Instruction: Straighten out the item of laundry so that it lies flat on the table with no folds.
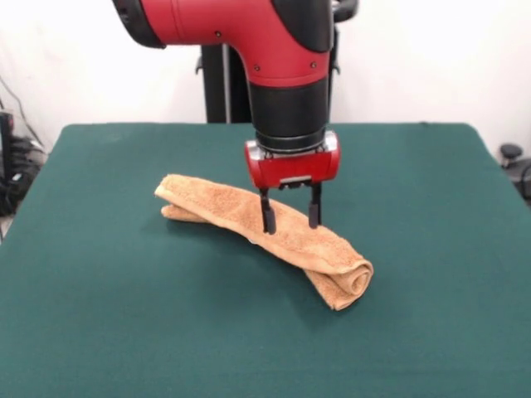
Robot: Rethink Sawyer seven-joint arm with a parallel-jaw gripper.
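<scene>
Red arm (249,33), black wrist collar, two dark fingers (268,214).

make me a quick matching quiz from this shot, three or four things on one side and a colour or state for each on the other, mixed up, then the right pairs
Things:
1. towel
2. table
3. gripper
4. arm

Descriptions:
A. dark green, flat
B. red and black, coming down from above
C. orange-tan, bunched into a long roll
D. open, fingers down at the roll's middle

Pairs: 1-C, 2-A, 3-D, 4-B
</scene>
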